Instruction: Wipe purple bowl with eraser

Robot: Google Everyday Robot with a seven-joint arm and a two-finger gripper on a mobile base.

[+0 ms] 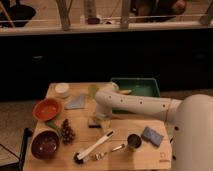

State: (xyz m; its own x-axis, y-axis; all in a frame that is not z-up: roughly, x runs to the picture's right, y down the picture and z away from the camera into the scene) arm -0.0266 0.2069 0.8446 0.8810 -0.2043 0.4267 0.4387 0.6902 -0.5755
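Note:
The purple bowl (45, 144) sits at the front left corner of the wooden table (120, 156), upright and apart from the arm. The eraser (93, 122), a small dark block, lies near the middle of the table. My white arm reaches in from the right, and my gripper (101, 116) hangs right over the eraser, at its upper right edge. Whether it touches the eraser does not show. The bright orange bowl (47, 108) stands behind the purple bowl.
A green tray (137, 88) sits at the back right. A white cup (62, 89) and a light blue pad (76, 102) are at the back left. A dark bumpy cluster (66, 131), a black-and-white brush (94, 146), a metal cup (133, 141) and a blue sponge (151, 135) lie in front.

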